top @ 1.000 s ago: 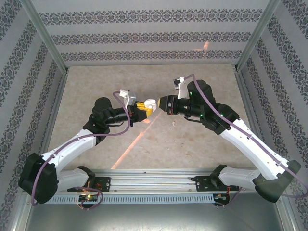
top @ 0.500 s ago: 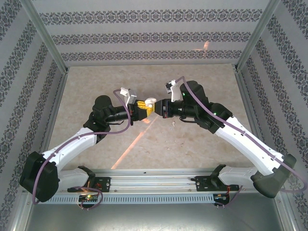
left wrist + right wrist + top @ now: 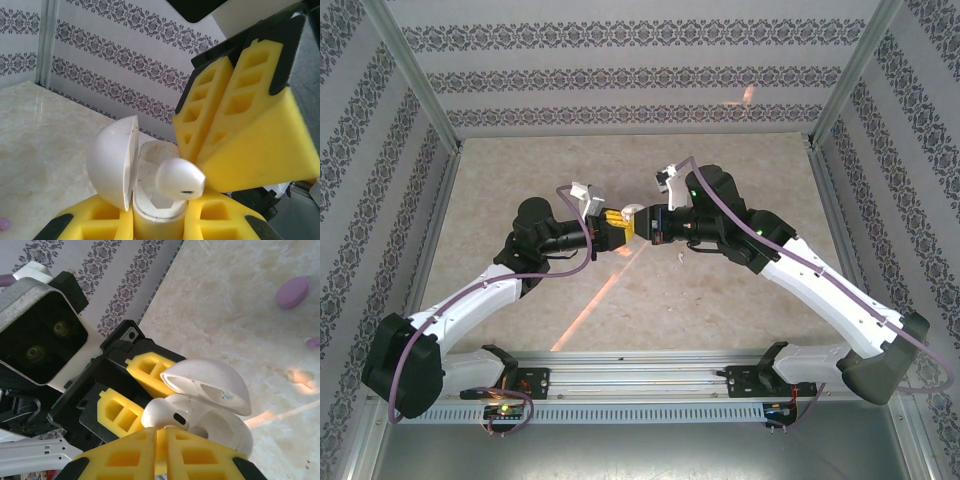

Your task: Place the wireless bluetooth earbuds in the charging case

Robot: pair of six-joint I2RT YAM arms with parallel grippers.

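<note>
Meeting tip to tip above the middle of the beige marbled table (image 3: 740,310), in the top view: left claw (image 3: 616,228) and right claw (image 3: 646,222), with a small glossy white clamshell charging case (image 3: 632,212) between them, lifted clear of the table. Closed in left, right and far by grey-patterned wall panels on metal posts; an orange streak of light lying across the stone.

From the left wrist: left claw (image 3: 157,225) pinching the case (image 3: 150,200) by its lower body between yellow foam pads, lid swung open to the left. Smooth white plastic earbud (image 3: 180,180) lying across the open mouth, not yet seated, nipped at one end by the right claw (image 3: 197,157).

From the right wrist: right claw (image 3: 162,440) pressed almost together on the earbud (image 3: 167,415), nosing it under the raised lid of the case (image 3: 210,380); left claw (image 3: 135,390) behind. Lilac oval pebble (image 3: 292,291) and a tiny lilac bit (image 3: 313,342) out on the table, well apart.

Probably light, hard and slick, both pieces; apt to twist or pop out of soft foam. Best taken by the earbud's stem end and the case's base, lid and hinge left free.
</note>
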